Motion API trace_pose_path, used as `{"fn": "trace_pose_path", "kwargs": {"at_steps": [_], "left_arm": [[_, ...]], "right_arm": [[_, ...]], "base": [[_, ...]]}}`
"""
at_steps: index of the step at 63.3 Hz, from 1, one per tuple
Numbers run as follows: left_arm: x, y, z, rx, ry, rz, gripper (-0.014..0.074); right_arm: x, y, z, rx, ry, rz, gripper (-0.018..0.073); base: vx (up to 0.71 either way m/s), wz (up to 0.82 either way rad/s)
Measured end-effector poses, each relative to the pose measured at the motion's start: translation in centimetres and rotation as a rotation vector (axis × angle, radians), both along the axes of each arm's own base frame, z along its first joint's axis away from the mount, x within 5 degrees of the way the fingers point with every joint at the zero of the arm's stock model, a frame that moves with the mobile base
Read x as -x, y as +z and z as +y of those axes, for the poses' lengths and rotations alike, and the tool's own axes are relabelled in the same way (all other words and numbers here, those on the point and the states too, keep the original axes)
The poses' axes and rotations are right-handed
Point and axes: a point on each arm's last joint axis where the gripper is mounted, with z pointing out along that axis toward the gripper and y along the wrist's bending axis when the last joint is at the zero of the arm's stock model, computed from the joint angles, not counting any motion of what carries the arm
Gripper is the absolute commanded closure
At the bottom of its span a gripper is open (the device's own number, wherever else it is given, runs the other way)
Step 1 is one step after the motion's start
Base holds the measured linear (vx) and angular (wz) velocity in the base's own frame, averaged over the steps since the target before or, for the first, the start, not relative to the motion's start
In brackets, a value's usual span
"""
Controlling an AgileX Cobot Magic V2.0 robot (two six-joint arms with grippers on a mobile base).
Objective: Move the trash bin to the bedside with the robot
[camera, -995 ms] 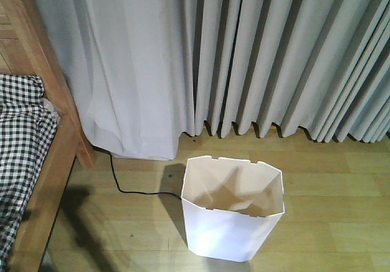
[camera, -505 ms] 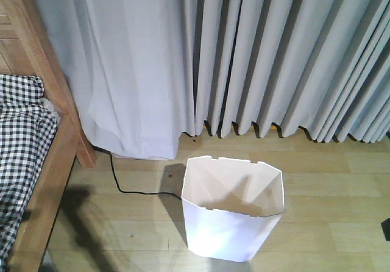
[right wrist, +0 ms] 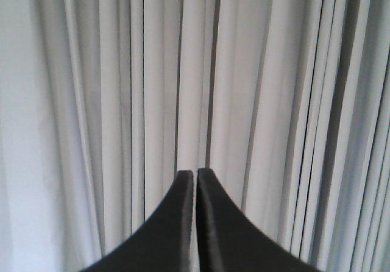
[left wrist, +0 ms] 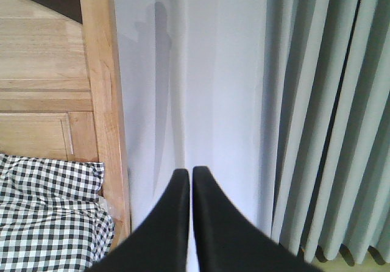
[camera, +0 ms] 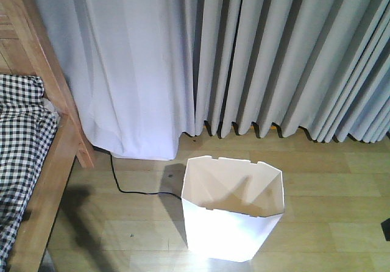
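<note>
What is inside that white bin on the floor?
The trash bin looks empty: only cream inner walls with shadows show. Its bottom is hidden by the near wall, so something small there cannot be ruled out.

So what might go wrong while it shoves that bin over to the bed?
Three risks, I'd guess:
1. The bin is tall and tapers downward, so a high push may tip it.
2. A black cable lies on the floor between bin and bed frame; it might snag the bin.
3. Both end effectors, left and right, are shut and face the curtain, not the bin.
</note>
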Motion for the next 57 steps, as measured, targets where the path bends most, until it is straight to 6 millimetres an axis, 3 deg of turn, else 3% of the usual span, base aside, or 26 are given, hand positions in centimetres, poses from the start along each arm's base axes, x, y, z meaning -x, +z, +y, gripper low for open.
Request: {"fn": "trace_pose_path", "kwargs": {"at_steps": [12, 57], "left_arm": [[0.00, 0.00, 0.00, 0.000, 0.000, 0.000, 0.0602], [0.00, 0.00, 0.00, 0.000, 0.000, 0.000, 0.0602]], "right_arm": [[-0.01, 0.00, 0.38, 0.082, 0.064, 0.002, 0.0570], [-0.01, 0.00, 0.42, 0.068, 0.072, 0.001, 0.0570]], "base": [[0.00, 0.00], [0.00, 0.00]]}}
